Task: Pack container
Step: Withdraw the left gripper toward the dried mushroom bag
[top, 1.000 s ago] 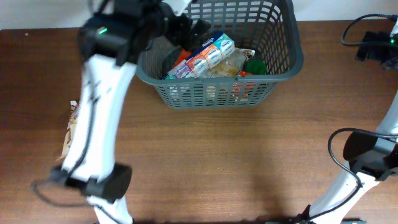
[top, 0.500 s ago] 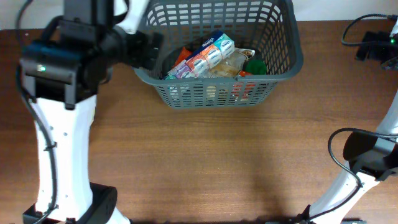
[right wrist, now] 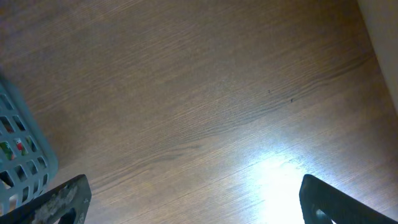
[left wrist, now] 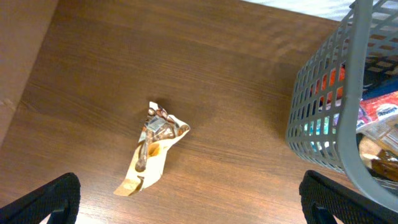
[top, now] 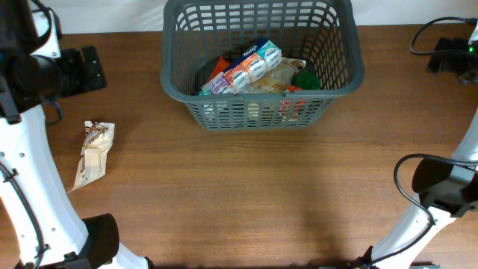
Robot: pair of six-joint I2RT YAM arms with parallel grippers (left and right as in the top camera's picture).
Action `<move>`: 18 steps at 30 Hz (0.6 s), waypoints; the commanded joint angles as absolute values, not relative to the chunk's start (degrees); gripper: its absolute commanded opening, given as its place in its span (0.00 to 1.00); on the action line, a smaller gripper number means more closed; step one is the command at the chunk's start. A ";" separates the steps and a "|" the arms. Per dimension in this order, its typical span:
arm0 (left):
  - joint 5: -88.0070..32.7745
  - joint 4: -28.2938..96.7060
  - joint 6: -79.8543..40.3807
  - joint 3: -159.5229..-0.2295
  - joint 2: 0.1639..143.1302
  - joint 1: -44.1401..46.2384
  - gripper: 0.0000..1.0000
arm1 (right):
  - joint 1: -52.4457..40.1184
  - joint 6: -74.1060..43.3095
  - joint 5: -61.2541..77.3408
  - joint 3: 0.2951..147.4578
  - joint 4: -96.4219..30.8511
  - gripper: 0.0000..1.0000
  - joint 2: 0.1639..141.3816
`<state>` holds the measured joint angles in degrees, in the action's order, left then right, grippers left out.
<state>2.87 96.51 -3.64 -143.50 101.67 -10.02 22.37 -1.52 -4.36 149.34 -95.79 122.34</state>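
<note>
The dark grey lattice container (top: 261,96) stands at the back middle of the table. In it lie a blue-and-white multipack (top: 245,66), a clear bag, an orange item and a green item (top: 306,78). A tan snack wrapper (top: 94,153) lies on the table to the left; it also shows in the left wrist view (left wrist: 152,146). My left gripper (top: 84,71) is open and empty, high above the table, left of the container (left wrist: 323,93) and behind the wrapper. My right gripper (top: 452,56) is open and empty at the far right; the container's corner (right wrist: 18,155) shows at the left edge of its view.
The left arm's white links run down the left edge (top: 30,187). The right arm's base and cable (top: 441,187) stand at the lower right. A wooden table (top: 246,194) spreads in front of the container.
My left arm has swung left, away from the container's left rim, with its gripper empty. This uncovers the snack wrapper on the table. The right arm has not moved.
</note>
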 commanded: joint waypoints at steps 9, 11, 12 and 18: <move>0.21 93.67 -0.36 -121.21 96.42 -16.29 0.99 | 22.52 -2.00 -3.62 149.05 -95.61 0.99 123.02; 0.19 90.48 -0.38 -115.44 95.42 -18.13 0.99 | 22.52 -2.00 -3.62 149.05 -95.61 0.99 123.02; 0.16 88.90 -0.38 -112.95 95.07 -18.94 0.99 | 22.52 -2.00 -3.62 149.05 -95.61 0.99 123.02; 0.19 78.59 -0.03 -98.41 94.74 -23.29 0.99 | 22.52 -2.00 -3.62 149.05 -95.61 0.99 123.02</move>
